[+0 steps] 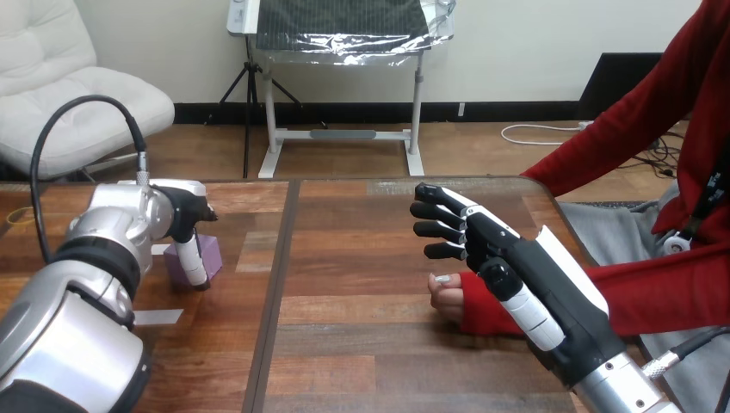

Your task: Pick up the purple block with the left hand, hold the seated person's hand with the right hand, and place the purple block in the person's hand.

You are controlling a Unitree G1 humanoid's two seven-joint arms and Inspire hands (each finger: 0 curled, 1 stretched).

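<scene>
The purple block (209,255) stands on the table (353,344) at the left. My left hand (185,215) is down on it: the thumb (193,265) lies along the block's near face, and the fingers show above the block. At the right, the person's hand (447,298), in a red sleeve, rests loosely closed on the table. My right hand (516,249) hovers well above that wrist with its fingers (439,215) stretched to the left. Its thumb is over the sleeve and not curled round it. I see no grip on the person.
A white strip of tape (159,317) lies on the table near my left forearm, and another sits beside the block. The person's other arm (620,146) reaches in from the upper right. A dark seam (280,284) runs down the tabletop between the two hands.
</scene>
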